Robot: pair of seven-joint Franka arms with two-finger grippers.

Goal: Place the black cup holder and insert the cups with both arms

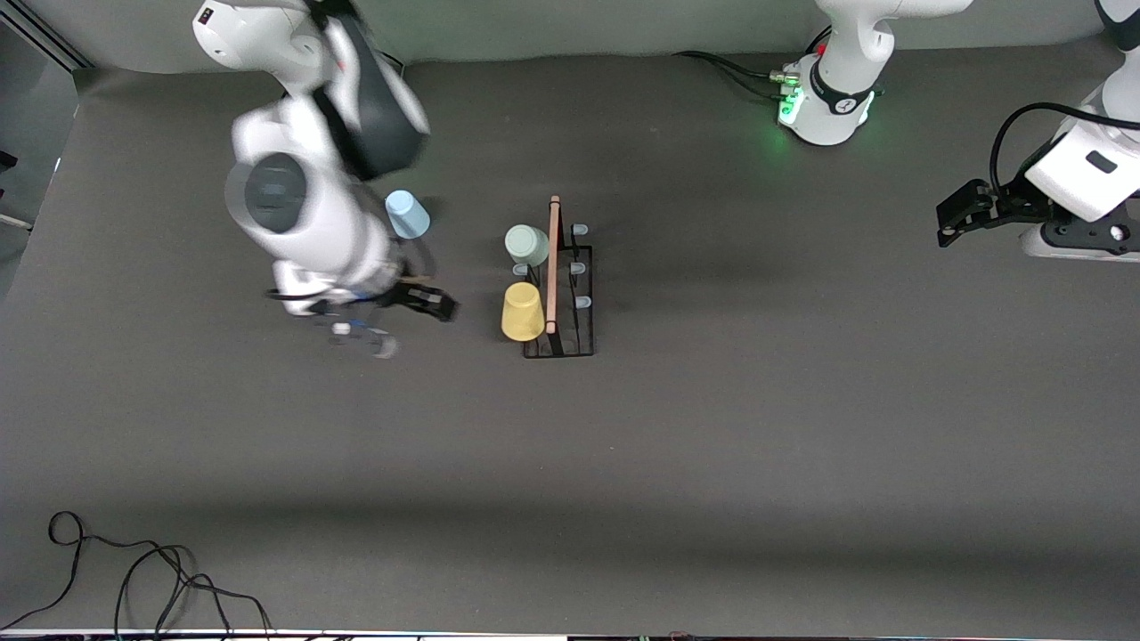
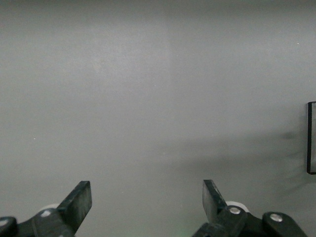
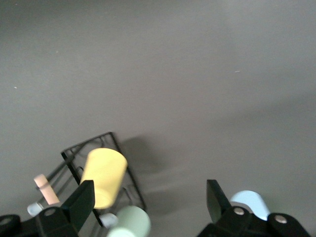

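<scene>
Loose black cables (image 1: 134, 570) lie on the grey counter (image 1: 712, 445) at the edge nearest the front camera, toward the right arm's end. Approx. in the middle of the counter stands the black cup holder (image 1: 559, 294), its wooden rod (image 1: 553, 265) running along the top. Two cups sit on pegs on the side toward the right arm: the yellow cup (image 1: 522, 312) nearer the camera, the grey-green cup (image 1: 526, 245) just beside it and farther. The pegs on the side toward the left arm are bare. The light blue cup (image 1: 407, 215) stands on the counter, apart from the holder, toward the right arm's end. The right gripper (image 1: 405, 316) is over the counter between blue cup and holder; its fingers (image 3: 81, 202) are spread with nothing between. The left gripper (image 1: 957, 214) waits at the left arm's end of the counter, fingers (image 2: 79, 200) also spread wide, w/ nothing held.
</scene>
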